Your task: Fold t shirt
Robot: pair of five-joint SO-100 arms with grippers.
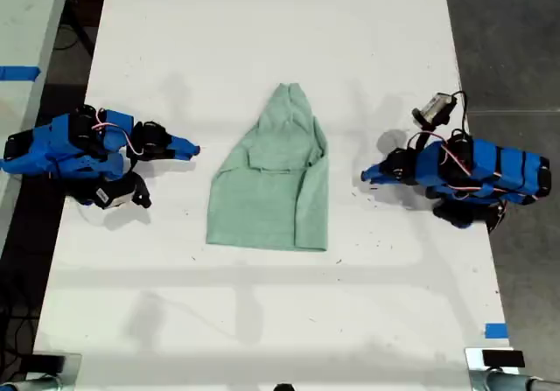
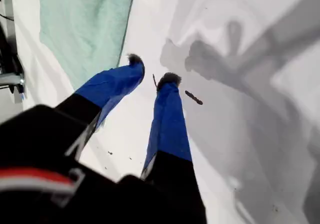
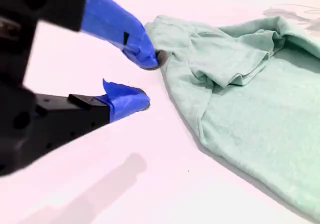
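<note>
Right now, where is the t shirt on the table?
The t shirt lies mid-table in the exterior view, between the two blue arms, with neither gripper touching it.

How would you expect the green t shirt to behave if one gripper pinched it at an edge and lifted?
The t shirt would probably drape and sag rather than hold shape: it already lies in soft folds and wrinkles, layers bunched at the sleeve. It looks thin and light, so folded layers may slide apart. On the smooth white table it would likely drag if pushed.
</note>
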